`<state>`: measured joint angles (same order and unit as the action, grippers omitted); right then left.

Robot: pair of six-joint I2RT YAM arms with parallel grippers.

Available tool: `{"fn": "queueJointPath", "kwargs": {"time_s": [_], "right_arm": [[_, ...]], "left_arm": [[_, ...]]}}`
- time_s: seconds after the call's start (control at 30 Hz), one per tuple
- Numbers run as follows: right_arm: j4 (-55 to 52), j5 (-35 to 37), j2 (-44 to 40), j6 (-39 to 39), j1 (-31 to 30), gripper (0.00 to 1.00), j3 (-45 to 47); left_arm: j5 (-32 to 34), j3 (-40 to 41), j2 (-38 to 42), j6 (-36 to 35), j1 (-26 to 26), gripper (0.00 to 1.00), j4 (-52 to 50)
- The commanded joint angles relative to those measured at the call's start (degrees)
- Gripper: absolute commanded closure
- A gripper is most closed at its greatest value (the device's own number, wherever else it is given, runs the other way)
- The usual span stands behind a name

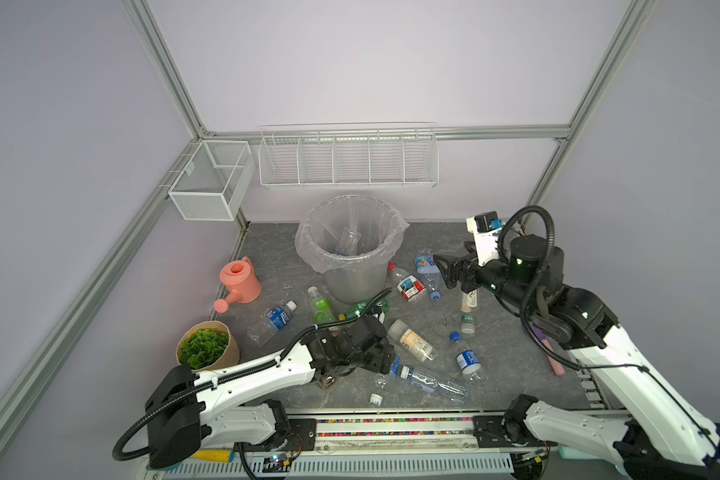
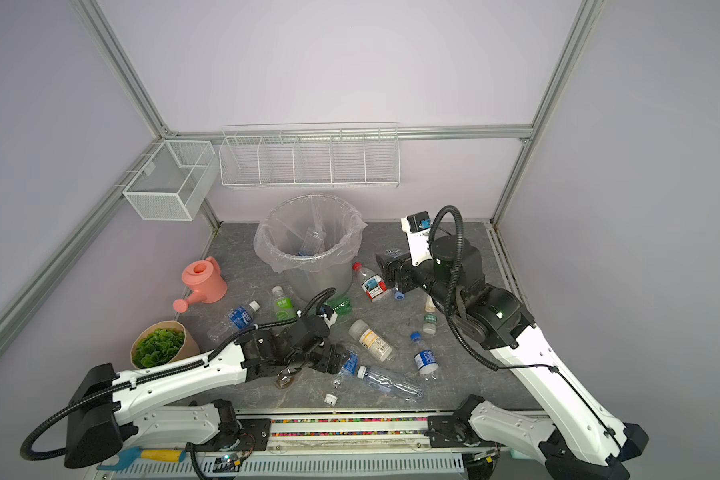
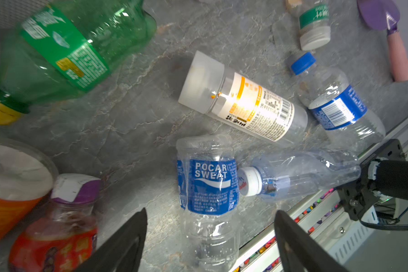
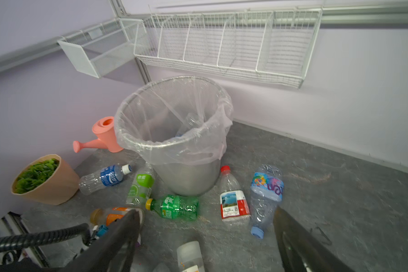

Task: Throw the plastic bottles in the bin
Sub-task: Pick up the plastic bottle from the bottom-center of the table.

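Close to the near edge of the worktop [image 1: 512, 353], the left gripper [image 3: 211, 210] hangs low, its jaws spread open on either side of a crushed Pocari Sweat bottle [image 3: 207, 188]. The bottle lies flat between them with a gap on both sides. A clear white-capped bottle [image 3: 299, 174] lies with its cap against that bottle's label.

Around the middle of the worktop lie an orange-labelled bottle [image 1: 411, 340], a blue-capped bottle [image 1: 467, 360] and a green bottle [image 3: 64, 51]. A potted plant [image 1: 206, 347] stands at the left edge, with a pink watering can [image 1: 240, 284] behind it.

Toward the far right, the right gripper [image 4: 206, 209] is held above the worktop, jaws wide open and gripping nothing, pointed at the bin [image 1: 352, 282]. A red-capped bottle [image 4: 233, 202] and a colourful-labelled bottle [image 4: 265, 188] lie side by side at the bin's foot. The bin stands by the middle of the far edge, with one clear bottle [image 1: 347, 241] inside it. White wire baskets [image 1: 350, 158] hang on the wall beyond.
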<state>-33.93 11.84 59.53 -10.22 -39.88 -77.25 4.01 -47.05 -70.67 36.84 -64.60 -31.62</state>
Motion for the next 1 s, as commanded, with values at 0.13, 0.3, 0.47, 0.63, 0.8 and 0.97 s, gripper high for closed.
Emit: {"fn": "queueJointPath", "kwargs": {"time_s": [0.13, 0.3, 0.47, 0.63, 0.8, 0.97], "right_arm": [[-1.8, 3.5, -5.7, -5.4, 2.6, 0.10, 10.9], [-3.5, 3.7, -8.4, -7.2, 3.5, 0.11, 15.2], [-4.1, 4.2, -11.6, -8.7, 4.1, 0.11, 18.8], [-5.1, 4.2, -13.7, -9.9, 4.4, 0.11, 20.4], [-5.7, 4.5, -15.6, -10.7, 4.5, 0.10, 21.8], [-6.7, 5.2, -16.9, -11.0, 4.6, 0.10, 22.2]], "left_arm": [[-1.8, -5.3, -8.1, 1.1, -2.0, 0.15, -3.5], [-1.3, -6.3, -11.6, 2.2, -2.7, 0.15, -3.7], [-0.9, -7.6, -15.3, 2.4, -3.7, 0.15, -3.9], [0.8, -8.9, -18.4, 2.4, -4.6, 0.16, -5.1], [2.6, -10.1, -21.0, 2.6, -5.1, 0.19, -6.6], [2.9, -10.3, -22.9, 2.9, -5.2, 0.24, -6.7]]}}
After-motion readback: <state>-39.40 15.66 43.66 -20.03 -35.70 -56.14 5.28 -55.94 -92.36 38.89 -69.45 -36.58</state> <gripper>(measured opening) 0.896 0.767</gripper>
